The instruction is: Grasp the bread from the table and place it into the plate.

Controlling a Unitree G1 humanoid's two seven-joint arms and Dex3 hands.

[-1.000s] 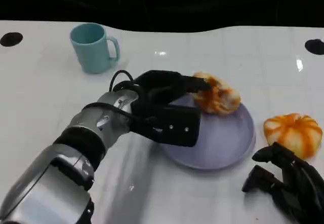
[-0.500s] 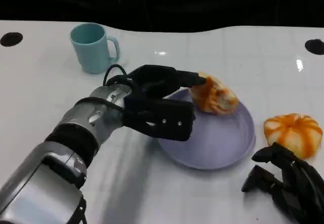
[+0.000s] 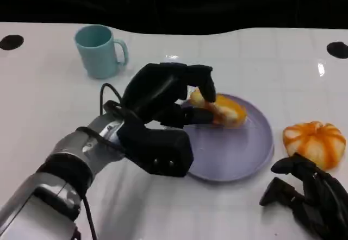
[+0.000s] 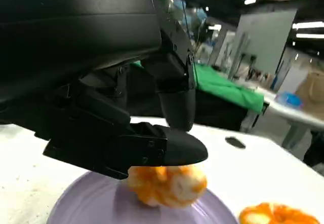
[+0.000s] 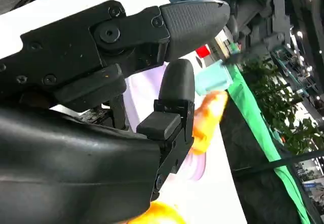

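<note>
An orange-and-white bread [image 3: 224, 109] lies on the far part of the lavender plate [image 3: 251, 158]. My left hand [image 3: 163, 96] hovers over the plate's left side with its fingers closing and holds nothing. Its fingertips [image 3: 207, 89] hang just beside and above the bread. In the left wrist view the bread [image 4: 167, 186] sits on the plate [image 4: 81, 209] right under the black fingers [image 4: 172, 150]. My right hand [image 3: 307, 196] hovers over the table at the near right, fingers apart and empty.
A second orange-striped bread [image 3: 314, 141] lies on the table right of the plate, just beyond my right hand. A teal mug [image 3: 100, 50] stands at the far left. Black round marks [image 3: 11, 42] sit near the table's far corners.
My left hand has let go of the bread, lifted and drawn back to the left. The bread now rests on the plate. The right hand has not moved.
</note>
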